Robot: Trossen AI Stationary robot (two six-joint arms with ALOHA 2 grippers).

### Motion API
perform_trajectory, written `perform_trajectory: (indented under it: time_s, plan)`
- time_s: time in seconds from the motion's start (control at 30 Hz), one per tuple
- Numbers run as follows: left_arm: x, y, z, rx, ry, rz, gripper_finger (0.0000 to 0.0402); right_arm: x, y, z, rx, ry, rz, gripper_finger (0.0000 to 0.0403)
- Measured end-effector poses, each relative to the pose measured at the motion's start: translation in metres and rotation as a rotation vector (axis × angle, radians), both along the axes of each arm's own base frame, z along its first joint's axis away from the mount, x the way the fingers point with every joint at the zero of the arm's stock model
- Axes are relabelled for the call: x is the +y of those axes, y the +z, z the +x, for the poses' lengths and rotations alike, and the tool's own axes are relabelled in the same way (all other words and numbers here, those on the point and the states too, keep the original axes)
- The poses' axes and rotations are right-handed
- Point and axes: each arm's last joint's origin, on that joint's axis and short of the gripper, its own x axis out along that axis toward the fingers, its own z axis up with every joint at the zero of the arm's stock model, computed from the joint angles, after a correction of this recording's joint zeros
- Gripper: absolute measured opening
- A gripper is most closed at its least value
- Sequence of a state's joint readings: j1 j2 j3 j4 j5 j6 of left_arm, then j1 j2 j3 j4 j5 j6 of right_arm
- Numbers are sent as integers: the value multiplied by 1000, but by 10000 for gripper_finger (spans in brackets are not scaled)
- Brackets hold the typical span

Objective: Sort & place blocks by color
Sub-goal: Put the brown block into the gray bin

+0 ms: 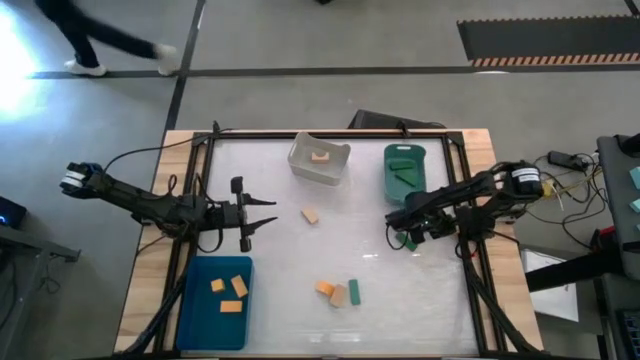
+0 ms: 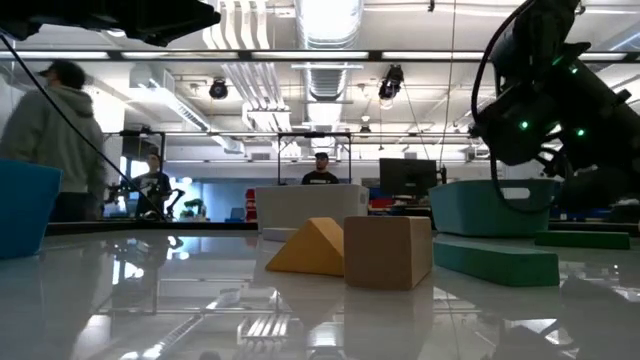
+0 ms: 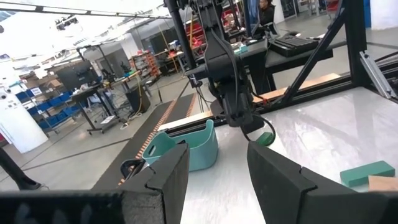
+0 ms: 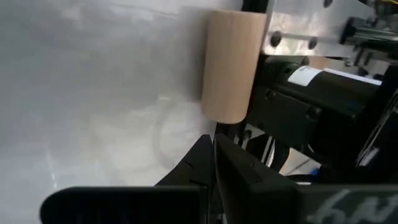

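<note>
The left gripper (image 1: 262, 222) is held over the white table (image 1: 380, 300) just above the blue bin (image 1: 200, 310), its fingers (image 3: 273, 180) parted with nothing between them; the right gripper (image 1: 398, 228) is seen low beside the green bin (image 1: 388, 175), its fingers (image 4: 233, 165) closed together, and no block is seen between them in the right wrist view. A green block (image 1: 409, 240) lies just beside the right gripper; whether it is touched cannot be told. Three orange blocks (image 1: 231, 290) lie in the blue bin; one block (image 1: 320, 156) sits in the clear bin (image 1: 300, 165); two green bars lie in the green bin. A tan block (image 1: 310, 215) lies alone mid-table; an orange block (image 1: 324, 289), a second tan block (image 1: 339, 295) and a green bar block (image 1: 354, 292) are grouped near the table's front edge.
</note>
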State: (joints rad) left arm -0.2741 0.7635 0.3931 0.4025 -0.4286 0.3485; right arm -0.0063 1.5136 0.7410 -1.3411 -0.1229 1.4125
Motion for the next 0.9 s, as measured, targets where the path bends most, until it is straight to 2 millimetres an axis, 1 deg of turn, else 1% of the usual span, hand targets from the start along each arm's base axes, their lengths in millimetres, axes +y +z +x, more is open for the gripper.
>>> perform_trajectory:
  time_s: [0.33,0.5,0.73,0.9]
  plan:
    - [1,-5,-2,9,0,8,148,-4,-15,-2,136,-74,-227,12]
    - [2,-6,-6,-3,1,4,148,-6,-19,-3,191,-107,-358,12]
    - [3,-6,-10,-16,0,1,148,-6,-26,-2,231,-101,-361,12]
    - [3,-6,-10,-15,0,2,148,-6,-27,0,220,-99,-348,12]
